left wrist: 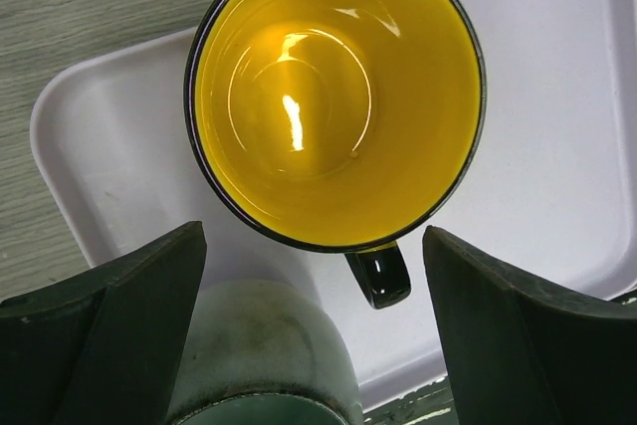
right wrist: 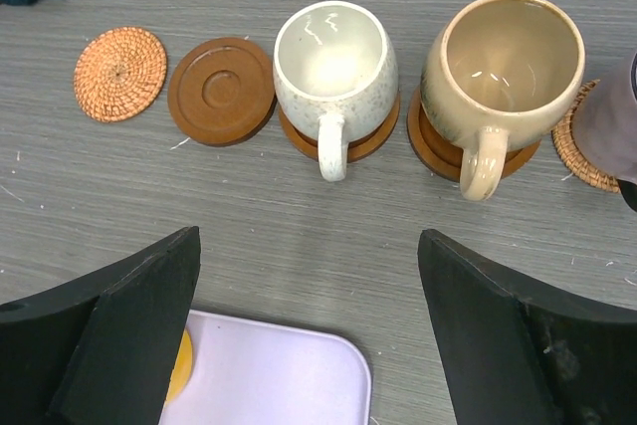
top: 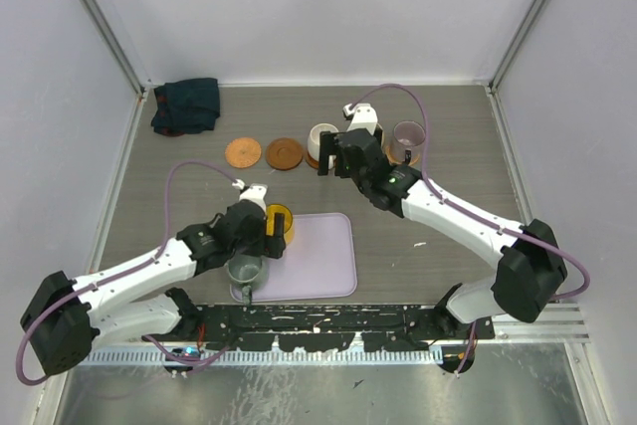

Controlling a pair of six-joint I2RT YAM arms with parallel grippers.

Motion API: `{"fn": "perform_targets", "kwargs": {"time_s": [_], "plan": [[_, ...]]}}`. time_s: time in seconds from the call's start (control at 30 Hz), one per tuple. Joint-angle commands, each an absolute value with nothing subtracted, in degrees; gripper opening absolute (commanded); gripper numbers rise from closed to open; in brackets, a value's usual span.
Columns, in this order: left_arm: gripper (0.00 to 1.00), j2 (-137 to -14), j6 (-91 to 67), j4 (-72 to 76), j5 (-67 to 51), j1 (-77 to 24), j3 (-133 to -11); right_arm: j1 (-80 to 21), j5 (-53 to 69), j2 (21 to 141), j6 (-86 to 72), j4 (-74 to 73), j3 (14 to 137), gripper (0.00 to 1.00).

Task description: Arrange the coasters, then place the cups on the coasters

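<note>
Grey table (top: 418, 246), lavender tray (top: 328, 266) at the near side. Yellow cup (left wrist: 333, 97) on it, just ahead of the wide-open left gripper (left wrist: 312, 238), handle pointing back at it. Two bare coasters (right wrist: 221, 90) farther off, slightly left

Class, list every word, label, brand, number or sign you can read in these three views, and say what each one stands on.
None: no word, number, brand or sign is readable in any view.
The glossy yellow-lined mug, speckled white mug, tan mug, ringed brown wooden coaster, woven orange coaster and lavender rectangular tray show only plain, unprinted surfaces.
</note>
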State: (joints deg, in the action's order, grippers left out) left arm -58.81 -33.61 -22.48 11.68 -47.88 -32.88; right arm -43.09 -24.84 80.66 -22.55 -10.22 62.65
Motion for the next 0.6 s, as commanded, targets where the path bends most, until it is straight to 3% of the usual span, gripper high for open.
{"fn": "perform_targets", "kwargs": {"time_s": [0.0, 0.57], "plan": [[0.89, -59.7, -34.6, -19.2, 13.4, -47.8, -32.2, -43.7, -25.2, 79.6, -22.7, -7.4, 63.1, 0.94], [0.6, -63.4, -34.5, -13.9, 15.7, -47.8, -29.6, -45.0, -25.9, 81.1, -22.7, -7.4, 63.3, 0.94]]}}
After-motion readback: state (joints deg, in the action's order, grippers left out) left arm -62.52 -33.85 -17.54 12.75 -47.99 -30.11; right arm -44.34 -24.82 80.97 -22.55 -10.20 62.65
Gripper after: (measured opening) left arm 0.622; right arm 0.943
